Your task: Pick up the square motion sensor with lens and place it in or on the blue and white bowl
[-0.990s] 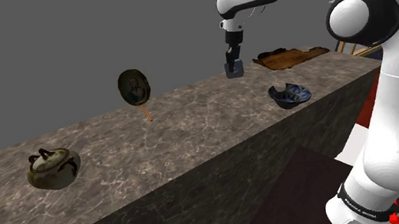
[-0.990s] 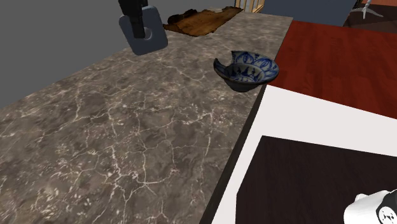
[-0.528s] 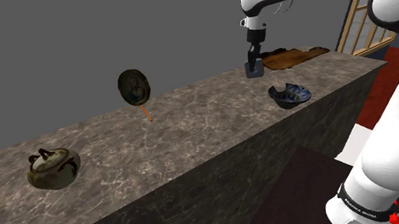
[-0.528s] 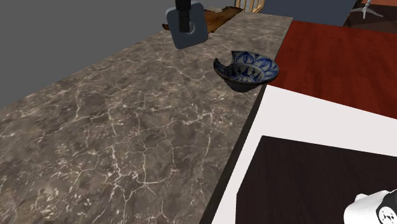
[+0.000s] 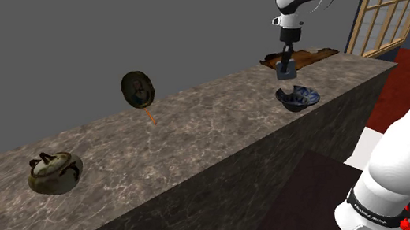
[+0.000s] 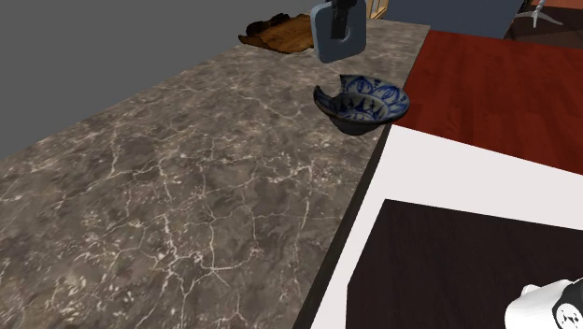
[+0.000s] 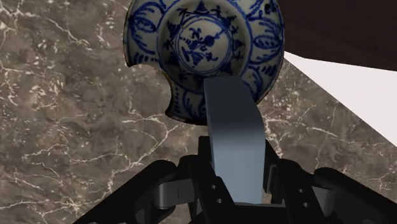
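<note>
We see the jaws clamped across the flat faces of the grey motion sensor [image 7: 234,137], held just above the chipped blue and white bowl [image 7: 203,51]; it seems rigid, smooth, probably light.

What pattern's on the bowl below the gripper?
The bowl is white with blue painted floral motifs; clearest in the wrist view.
</note>
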Controlling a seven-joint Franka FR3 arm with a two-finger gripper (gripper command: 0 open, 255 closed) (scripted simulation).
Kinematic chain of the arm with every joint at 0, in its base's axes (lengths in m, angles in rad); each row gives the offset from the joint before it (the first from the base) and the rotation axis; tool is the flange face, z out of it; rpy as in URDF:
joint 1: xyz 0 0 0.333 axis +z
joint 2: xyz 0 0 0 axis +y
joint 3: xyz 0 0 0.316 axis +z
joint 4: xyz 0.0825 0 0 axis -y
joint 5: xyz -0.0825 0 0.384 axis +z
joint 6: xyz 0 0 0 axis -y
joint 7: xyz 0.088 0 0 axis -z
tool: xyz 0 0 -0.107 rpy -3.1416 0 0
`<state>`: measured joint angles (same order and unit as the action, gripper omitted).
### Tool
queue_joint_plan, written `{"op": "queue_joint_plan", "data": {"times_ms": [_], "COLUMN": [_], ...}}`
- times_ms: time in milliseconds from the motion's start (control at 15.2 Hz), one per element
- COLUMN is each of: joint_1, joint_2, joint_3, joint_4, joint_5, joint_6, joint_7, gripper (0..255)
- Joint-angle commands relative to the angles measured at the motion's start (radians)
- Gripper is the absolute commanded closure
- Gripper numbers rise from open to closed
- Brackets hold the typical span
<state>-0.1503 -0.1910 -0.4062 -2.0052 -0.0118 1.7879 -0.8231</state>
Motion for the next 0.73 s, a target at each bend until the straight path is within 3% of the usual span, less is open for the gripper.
{"op": "queue_joint_plan", "data": {"times_ms": [0,132,660], "joint_1": [-0.021,-0.047,-0.050], "joint_2": [-0.051,-0.102,-0.088], "joint_3": [-0.018,-0.042,-0.052], "joint_4": [-0.044,-0.084,-0.179], "joint_5": [-0.026,-0.055,-0.054], "joint_6": [-0.004,-0.012,0.096], "joint_7": [-0.029,-0.066,-0.074], "gripper": [255,255,255]}}
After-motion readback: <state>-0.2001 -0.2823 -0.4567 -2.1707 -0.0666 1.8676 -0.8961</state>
